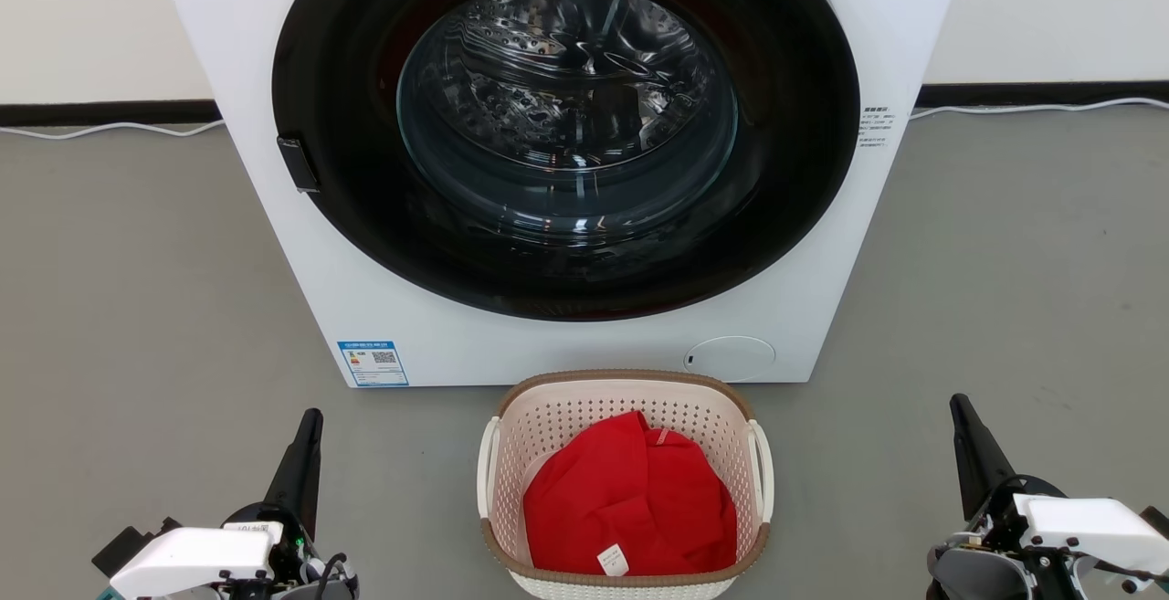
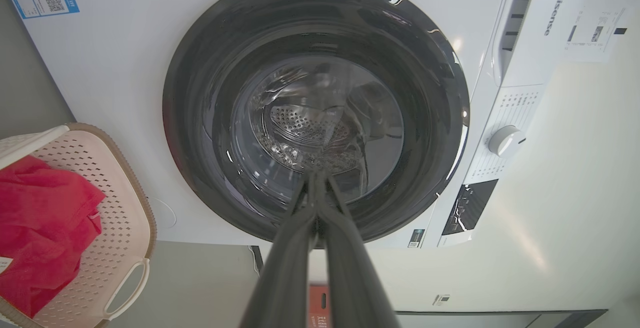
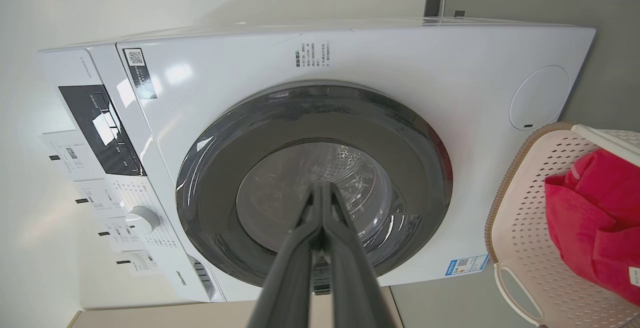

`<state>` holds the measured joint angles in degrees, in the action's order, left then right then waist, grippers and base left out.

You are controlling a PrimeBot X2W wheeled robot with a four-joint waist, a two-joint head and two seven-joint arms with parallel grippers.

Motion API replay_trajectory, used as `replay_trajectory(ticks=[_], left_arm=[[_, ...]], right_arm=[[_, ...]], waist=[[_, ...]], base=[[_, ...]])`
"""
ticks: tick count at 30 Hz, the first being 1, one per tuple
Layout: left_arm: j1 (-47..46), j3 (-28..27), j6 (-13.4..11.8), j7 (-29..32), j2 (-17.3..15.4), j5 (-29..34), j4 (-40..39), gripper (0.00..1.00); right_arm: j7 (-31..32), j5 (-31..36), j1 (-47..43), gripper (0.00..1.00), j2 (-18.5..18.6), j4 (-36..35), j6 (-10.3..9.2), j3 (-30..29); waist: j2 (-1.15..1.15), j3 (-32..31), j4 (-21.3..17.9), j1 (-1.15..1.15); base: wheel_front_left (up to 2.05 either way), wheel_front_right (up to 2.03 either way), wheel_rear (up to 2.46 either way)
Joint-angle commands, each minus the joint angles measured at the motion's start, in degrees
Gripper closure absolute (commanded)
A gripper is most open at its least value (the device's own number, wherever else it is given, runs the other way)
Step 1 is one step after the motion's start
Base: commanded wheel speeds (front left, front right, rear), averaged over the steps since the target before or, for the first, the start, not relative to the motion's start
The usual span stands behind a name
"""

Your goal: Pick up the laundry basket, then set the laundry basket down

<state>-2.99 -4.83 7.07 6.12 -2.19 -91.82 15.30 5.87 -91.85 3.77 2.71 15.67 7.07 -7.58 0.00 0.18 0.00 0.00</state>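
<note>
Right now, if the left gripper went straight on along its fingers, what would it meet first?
Probably the washing machine's round door, though depth is unclear. The left gripper, shut, points away from the laundry basket.

A white front-loading washing machine (image 1: 511,353) with a closed dark glass door (image 1: 566,125) stands on a grey floor (image 1: 137,308) before a pale wall (image 1: 91,15) edged by dark skirting (image 1: 91,112).

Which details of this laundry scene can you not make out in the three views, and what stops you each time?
Head view: the floor of the laundry basket is hidden under the red garment, and its near outer wall is cut off by the bottom edge.
Head view: the print on the blue label on the washer is too small to read.
Left wrist view: part of the basket runs off the left edge.
</note>
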Motion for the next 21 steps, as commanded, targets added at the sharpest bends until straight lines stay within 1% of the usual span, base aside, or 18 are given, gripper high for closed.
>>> replay_trajectory(ticks=[1, 21], left_arm=[[-3.20, -1.75, 0.42, 0.41, -0.69, -0.30, -1.25, 1.00], [-3.20, -1.73, 0.42, 0.39, -0.69, -0.32, -1.26, 1.00]], right_arm=[[0.64, -0.28, 2.42, 1.00, 0.19, -1.65, 0.42, 1.02], [0.65, -0.28, 2.42, 1.00, 0.19, -1.65, 0.42, 1.01]], waist=[[0.00, 0.00, 0.00, 0.00], [0.00, 0.00, 0.00, 0.00]], base=[[0.00, 0.00, 0.00], [0.00, 0.00, 0.00]])
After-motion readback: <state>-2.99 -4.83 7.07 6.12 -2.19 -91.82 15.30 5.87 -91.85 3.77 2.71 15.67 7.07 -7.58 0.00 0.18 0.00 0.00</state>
